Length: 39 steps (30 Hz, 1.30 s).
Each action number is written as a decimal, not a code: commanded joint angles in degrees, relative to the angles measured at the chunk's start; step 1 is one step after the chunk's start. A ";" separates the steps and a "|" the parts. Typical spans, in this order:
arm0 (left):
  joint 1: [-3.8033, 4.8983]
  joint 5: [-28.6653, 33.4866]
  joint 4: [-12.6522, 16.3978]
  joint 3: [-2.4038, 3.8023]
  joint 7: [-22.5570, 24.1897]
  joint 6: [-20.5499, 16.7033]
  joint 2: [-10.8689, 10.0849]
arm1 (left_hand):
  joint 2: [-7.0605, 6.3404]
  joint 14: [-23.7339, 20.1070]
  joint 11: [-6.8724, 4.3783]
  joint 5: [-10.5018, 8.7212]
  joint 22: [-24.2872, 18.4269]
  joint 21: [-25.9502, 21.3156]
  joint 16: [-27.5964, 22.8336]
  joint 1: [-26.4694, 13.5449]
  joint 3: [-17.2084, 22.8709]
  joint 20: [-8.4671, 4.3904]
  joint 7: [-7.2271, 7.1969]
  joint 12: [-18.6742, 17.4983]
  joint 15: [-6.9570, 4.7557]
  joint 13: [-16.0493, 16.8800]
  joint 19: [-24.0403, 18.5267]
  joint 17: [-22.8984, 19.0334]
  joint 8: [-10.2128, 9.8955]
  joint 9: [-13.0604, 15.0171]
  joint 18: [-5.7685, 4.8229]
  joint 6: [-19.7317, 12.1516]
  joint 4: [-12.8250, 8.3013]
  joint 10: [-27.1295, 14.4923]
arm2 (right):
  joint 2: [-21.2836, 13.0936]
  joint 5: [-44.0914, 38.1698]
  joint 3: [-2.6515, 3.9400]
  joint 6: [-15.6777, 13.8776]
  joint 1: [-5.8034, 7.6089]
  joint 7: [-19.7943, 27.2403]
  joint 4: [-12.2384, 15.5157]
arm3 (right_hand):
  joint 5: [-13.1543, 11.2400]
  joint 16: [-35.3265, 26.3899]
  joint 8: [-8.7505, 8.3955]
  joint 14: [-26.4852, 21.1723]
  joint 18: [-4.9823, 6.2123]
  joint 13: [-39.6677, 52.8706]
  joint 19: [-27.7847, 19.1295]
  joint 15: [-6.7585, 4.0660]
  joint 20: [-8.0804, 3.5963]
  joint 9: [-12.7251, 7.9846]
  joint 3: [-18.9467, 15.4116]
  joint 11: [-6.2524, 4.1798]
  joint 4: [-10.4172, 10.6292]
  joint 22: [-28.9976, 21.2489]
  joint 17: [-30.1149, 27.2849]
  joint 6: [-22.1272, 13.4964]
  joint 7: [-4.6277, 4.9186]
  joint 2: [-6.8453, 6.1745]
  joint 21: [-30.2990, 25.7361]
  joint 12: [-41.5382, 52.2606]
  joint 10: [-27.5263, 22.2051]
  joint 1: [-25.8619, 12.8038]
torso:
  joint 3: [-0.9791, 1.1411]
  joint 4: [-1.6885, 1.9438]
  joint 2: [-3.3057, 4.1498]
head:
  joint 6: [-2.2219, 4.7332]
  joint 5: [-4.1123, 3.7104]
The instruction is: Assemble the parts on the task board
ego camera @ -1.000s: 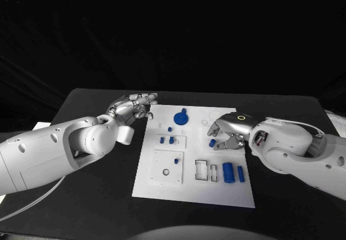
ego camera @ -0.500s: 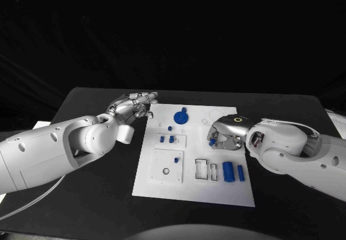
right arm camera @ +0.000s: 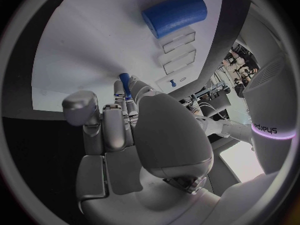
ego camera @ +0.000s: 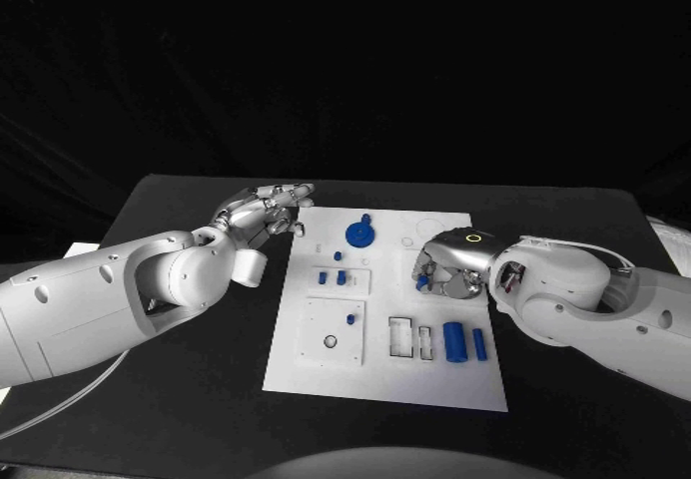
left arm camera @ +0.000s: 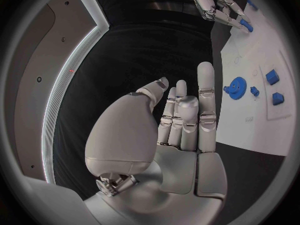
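Observation:
The white task board (ego camera: 386, 374) lies mid-table. My right hand (ego camera: 449, 263) hovers over its right side and pinches a small blue peg (ego camera: 423, 282) in curled fingers; in the right wrist view the peg (right arm camera: 125, 80) sticks out past the fingertips of that hand (right arm camera: 134, 135). My left hand (ego camera: 268, 212) is off the board's far left corner, fingers straight, holding nothing; the left wrist view shows the hand (left arm camera: 181, 120) the same way. On the board are a blue gear (ego camera: 360, 236), small blue blocks (ego camera: 343, 279), a large blue cylinder (ego camera: 455, 342) and a slimmer one (ego camera: 479, 345).
Two rectangular slots (ego camera: 401, 338) and a round hole (ego camera: 332, 342) sit in the board's near half, with a small blue pin (ego camera: 351, 320) beside them. Black table (ego camera: 173, 419) surrounds the board. A pale sheet (ego camera: 80, 249) lies at the left edge.
My right hand has rolled leftward and curled its fingers tighter around the small blue peg, shifting slightly left. The left hand has stayed put.

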 commanded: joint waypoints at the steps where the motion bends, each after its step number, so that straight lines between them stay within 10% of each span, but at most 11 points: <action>1: 0.02 -0.32 0.04 0.03 0.16 1.16 0.09 | 0.08 -0.34 0.10 0.25 -0.05 -0.23 -0.26 0.15 0.01 0.12 0.02 0.17 0.00 0.07 -0.17 -0.09 0.32 -0.07 0.99 -0.35 -0.18 -0.49 | 0.06 -1.11 -0.01 -1.47 -0.08 -0.63 0.18 | -0.26 0.41 0.63 2.62 0.00 0.19 0.29 -0.51 -0.19 0.57 2.16 -0.32 -0.76 0.59 0.40 1.18 -0.24 1.43 0.45 -0.52 1.19 1.52 | 0.01 0.10 0.01 | -0.03 -0.10; 25: 0.02 -0.32 -0.54 0.02 -0.12 1.28 0.56 | 1.03 -0.53 0.02 0.42 -0.12 -0.38 -0.20 1.42 1.26 0.13 -0.03 0.72 -0.06 0.09 -0.26 -0.29 0.62 -0.02 1.07 -0.43 -0.85 -1.02 | -3.30 10.10 0.75 -6.11 1.99 -0.51 8.45 | -0.31 0.49 0.06 2.48 -0.03 0.18 0.09 -0.32 -0.18 0.94 6.55 -0.16 -1.19 0.72 0.38 1.17 -0.05 -1.80 0.60 -3.35 2.41 -3.12 | -0.09 0.08 -0.05 | 0.23 0.75; 39: 0.02 -0.33 -0.63 0.02 -0.28 1.55 1.07 | 1.03 -0.53 0.02 0.42 -0.12 -0.38 -0.20 1.42 1.26 0.13 -0.03 0.72 -0.06 0.09 -0.26 -0.29 0.62 -0.02 1.07 -0.43 -0.85 -1.02 | 6.24 9.03 -0.26 -8.15 -0.46 3.64 6.94 | -0.06 0.67 -0.11 2.55 -0.07 0.18 0.16 -0.25 -0.13 0.92 6.70 -0.06 -1.50 0.96 0.59 0.98 0.10 -2.14 0.78 -3.69 2.25 -3.27 | -0.08 0.19 0.05 | -0.36 3.12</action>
